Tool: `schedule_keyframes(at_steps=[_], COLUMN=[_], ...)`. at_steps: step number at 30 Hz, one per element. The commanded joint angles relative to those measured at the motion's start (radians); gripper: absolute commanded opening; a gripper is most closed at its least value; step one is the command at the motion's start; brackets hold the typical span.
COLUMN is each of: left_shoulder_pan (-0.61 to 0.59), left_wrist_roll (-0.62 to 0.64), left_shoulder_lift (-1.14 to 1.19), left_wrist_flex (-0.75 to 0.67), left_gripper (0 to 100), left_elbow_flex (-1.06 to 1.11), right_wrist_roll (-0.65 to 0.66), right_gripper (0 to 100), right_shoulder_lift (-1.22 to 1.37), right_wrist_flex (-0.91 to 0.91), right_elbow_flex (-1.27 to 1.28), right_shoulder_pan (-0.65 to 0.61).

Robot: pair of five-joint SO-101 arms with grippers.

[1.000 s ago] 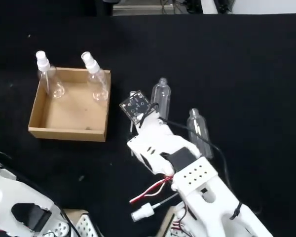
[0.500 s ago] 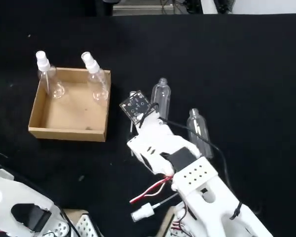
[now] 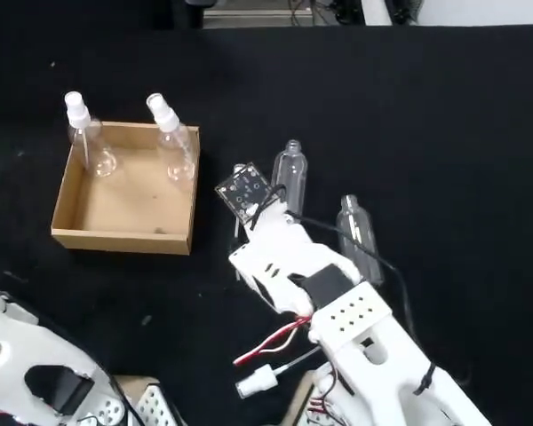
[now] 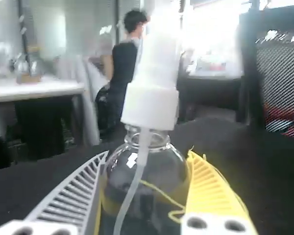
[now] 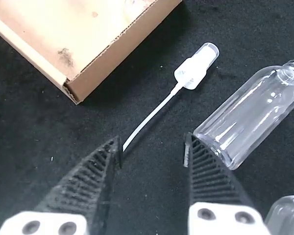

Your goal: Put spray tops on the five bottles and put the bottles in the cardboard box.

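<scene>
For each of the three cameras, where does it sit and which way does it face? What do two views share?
High view: fixed above the table, looking down on the box, the left arm and the right arm.
Left wrist view: on the left wrist, facing level into the room; the left gripper holds a capped bottle.
Right wrist view: on the right wrist, facing down; the open right gripper is above a loose spray top.
Shared: high and right wrist views show the box and an open bottle.
</scene>
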Motion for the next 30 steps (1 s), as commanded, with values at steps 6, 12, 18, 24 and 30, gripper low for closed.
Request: schedule_keyframes(at_steps=[6, 12, 18, 24, 30], left_shoulder_pan=[0.173, 0.349, 0.527, 0.641, 0.711], left_wrist_roll=[-0.002, -0.002, -0.002, 0.005, 0.006], left_shoulder_lift=[-0.477, -0.686, -0.726, -0.717, -0.713], left_wrist_flex=[-0.035, -0.035, 0.109, 0.21, 0.233], left_gripper=[3, 3, 3, 3, 3], left_elbow_flex=[0.245, 0.348, 0.314, 0.298, 0.3], right_wrist_roll=[-0.008, -0.008, -0.008, -0.008, -0.006], right_gripper=[17.8, 17.8, 17.8, 17.8, 17.8], right_shoulder_lift=[-0.019, -0.012, -0.018, -0.018, -0.018], right_wrist_flex=[-0.057, -0.071, -0.114, -0.127, -0.129], right_elbow_flex=[-0.035, -0.031, 0.002, 0.01, 0.01], right_shoulder_pan=[0.173, 0.187, 0.186, 0.186, 0.187])
